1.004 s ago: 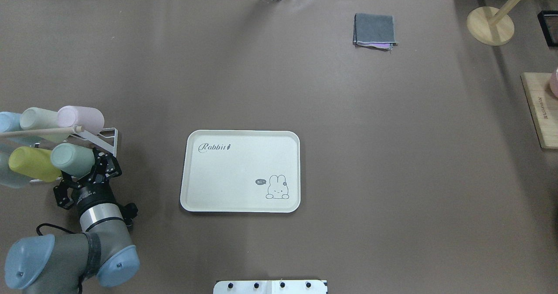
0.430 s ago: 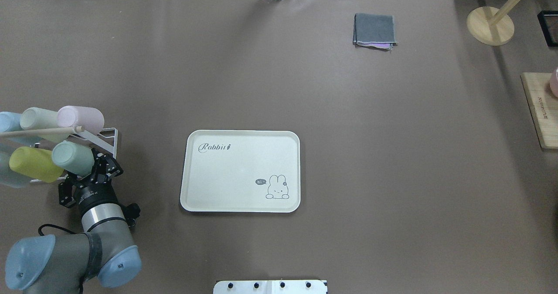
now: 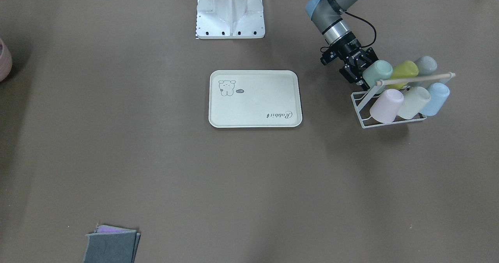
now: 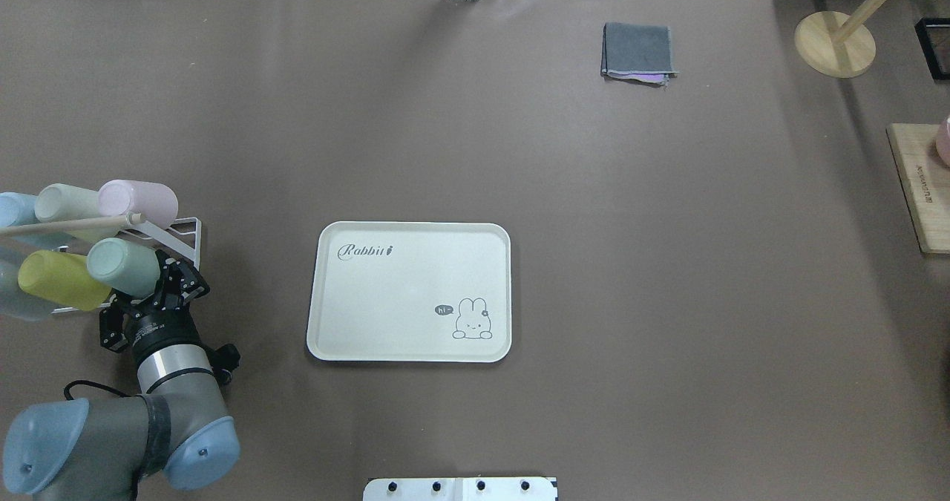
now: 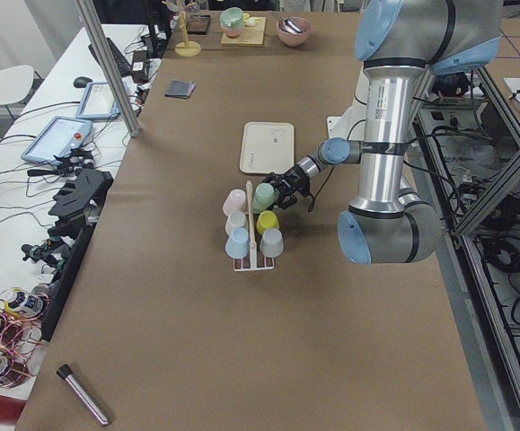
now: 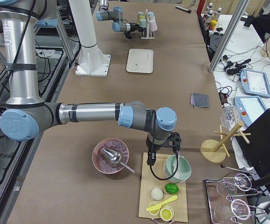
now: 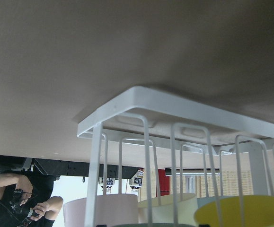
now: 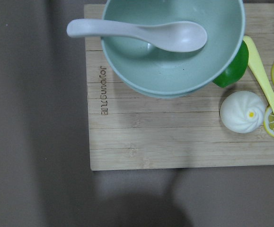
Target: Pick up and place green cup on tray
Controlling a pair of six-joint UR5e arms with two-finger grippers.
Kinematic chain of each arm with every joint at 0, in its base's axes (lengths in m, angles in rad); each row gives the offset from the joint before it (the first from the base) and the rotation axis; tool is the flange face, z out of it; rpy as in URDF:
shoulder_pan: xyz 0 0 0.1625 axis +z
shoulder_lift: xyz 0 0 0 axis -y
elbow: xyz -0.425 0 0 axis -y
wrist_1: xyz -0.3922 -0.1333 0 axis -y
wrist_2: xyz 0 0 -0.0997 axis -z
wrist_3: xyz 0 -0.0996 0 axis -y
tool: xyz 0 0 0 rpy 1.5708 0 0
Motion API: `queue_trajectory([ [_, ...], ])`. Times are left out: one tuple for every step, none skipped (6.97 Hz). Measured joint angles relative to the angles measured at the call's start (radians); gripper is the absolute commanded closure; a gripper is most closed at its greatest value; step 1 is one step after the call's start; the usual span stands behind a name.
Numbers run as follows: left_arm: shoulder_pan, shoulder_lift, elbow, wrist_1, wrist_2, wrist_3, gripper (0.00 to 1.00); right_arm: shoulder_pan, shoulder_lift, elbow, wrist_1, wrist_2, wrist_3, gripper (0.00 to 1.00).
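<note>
The green cup [image 4: 122, 267] sits upside down on the white wire rack [image 4: 185, 228] at the table's left, next to a yellow-green cup [image 4: 59, 280]. My left gripper [image 4: 165, 282] is shut on the green cup at its open end; this also shows in the front view [image 3: 360, 76]. The cream tray [image 4: 401, 293] lies flat and bare to the right of the rack. The left wrist view shows the rack [image 7: 174, 106] from the side. My right gripper [image 6: 162, 161] hangs over a wooden board with a green bowl [image 8: 174, 56]; it is open.
Pink [image 4: 137, 198], cream [image 4: 67, 200] and blue [image 4: 15, 208] cups fill the rack's far row. A folded grey cloth [image 4: 638, 50] and a wooden stand [image 4: 835, 43] sit at the back right. The wooden board [image 4: 920, 189] lies at the right edge.
The green cup has shifted slightly up and away in the overhead view, together with my left gripper. The yellow-green cup beside it has nudged slightly too. The tray has not moved.
</note>
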Motion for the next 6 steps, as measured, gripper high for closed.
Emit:
queue_trajectory([
  [-0.003, 0.003, -0.016, 0.003, 0.000, 0.000, 0.31, 0.000, -0.001, -0.006, 0.000, 0.000, 0.000, 0.00],
  [-0.005, 0.005, -0.036, 0.010, 0.001, 0.000, 0.31, 0.000, -0.001, -0.011, 0.000, 0.000, 0.000, 0.00],
  [-0.006, 0.006, -0.054, 0.020, 0.001, 0.000, 0.31, 0.000, -0.001, -0.014, 0.000, 0.000, 0.000, 0.00],
  [-0.007, 0.014, -0.077, 0.028, 0.002, 0.000, 0.31, 0.000, -0.002, -0.015, 0.000, 0.001, 0.000, 0.00],
  [-0.007, 0.032, -0.106, 0.035, 0.002, -0.001, 0.31, 0.000, -0.002, -0.015, 0.000, 0.001, 0.000, 0.00],
  [-0.006, 0.048, -0.134, 0.039, 0.002, 0.000, 0.31, 0.000, -0.001, -0.015, 0.000, 0.002, 0.000, 0.00],
])
